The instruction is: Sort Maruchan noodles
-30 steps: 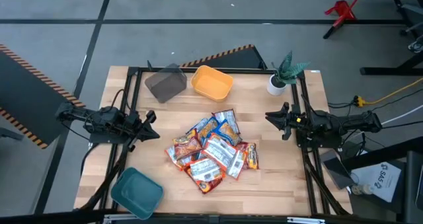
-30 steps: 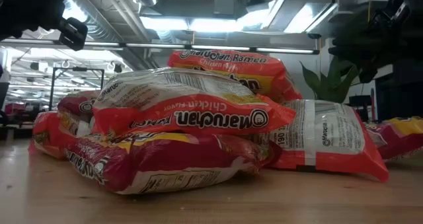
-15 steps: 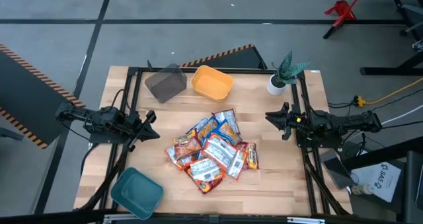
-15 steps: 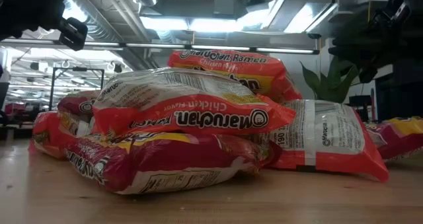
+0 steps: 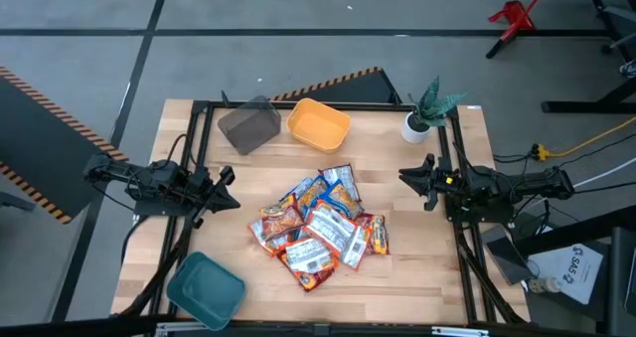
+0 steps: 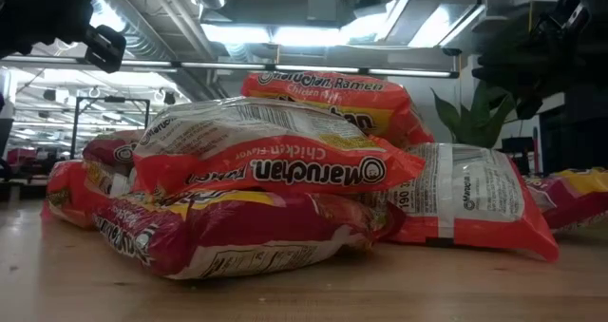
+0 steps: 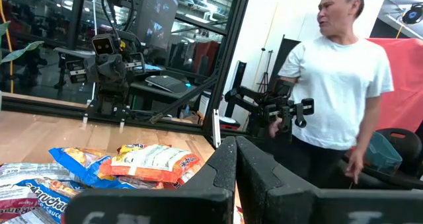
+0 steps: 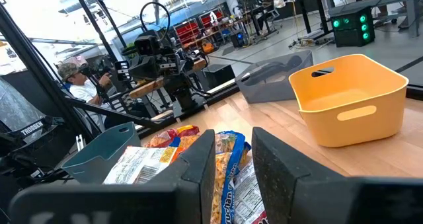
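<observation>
- The Maruchan noodles (image 5: 320,226) lie heaped in an overlapping pile at the middle of the wooden table (image 5: 417,267), packets stacked on one another.
- The left gripper (image 5: 225,188) hovers at the table's left edge, fingers nearly together, holding nothing.
- The right gripper (image 5: 407,176) waits at the right edge, fingers slightly apart and empty.
- A grey bin (image 5: 249,125) and a yellow bin (image 5: 318,124) sit at the far side; a teal bin (image 5: 206,288) sits at the near left corner.

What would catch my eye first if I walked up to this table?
The heap of shiny ramen packets in the middle of the wooden table, untouched. The left claw and right claw wait on either side of it. A yellow bin and grey bin sit at the far edge, a teal bin at the near left corner.
</observation>
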Robot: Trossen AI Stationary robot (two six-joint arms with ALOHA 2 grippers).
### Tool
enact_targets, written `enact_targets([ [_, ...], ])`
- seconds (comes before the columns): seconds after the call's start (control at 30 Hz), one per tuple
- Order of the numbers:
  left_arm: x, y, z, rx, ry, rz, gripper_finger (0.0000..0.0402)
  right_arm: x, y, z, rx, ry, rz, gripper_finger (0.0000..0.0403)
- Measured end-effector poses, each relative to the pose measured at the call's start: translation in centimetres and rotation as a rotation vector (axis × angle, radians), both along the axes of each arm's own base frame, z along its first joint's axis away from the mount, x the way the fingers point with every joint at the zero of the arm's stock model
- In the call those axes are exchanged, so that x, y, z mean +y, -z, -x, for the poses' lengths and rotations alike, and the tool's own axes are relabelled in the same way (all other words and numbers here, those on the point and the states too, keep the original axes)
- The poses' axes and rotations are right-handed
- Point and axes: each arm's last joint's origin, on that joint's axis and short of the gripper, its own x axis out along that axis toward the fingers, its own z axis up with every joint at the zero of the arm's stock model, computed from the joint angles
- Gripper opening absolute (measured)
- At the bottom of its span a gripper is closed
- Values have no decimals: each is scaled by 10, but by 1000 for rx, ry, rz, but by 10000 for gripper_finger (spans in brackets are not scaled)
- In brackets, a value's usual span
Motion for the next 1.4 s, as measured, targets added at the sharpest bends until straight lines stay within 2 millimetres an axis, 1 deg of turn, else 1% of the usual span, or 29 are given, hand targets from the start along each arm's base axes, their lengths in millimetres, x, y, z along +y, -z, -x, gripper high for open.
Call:
enact_targets([
  [0.9,0,0,0,0,0,0,0,0,-4,0,-45,11,-12,88],
  [1.17,0,0,0,0,0,0,0,-1,-4,0,-68,12,-128,88],
  [1.27,0,0,0,0,-1,0,0,-1,-4,0,-70,12,-140,88],
  [1.4,2,-1,0,-7,-81,22,0,-1,-4,0,-71,12,-141,88],
])
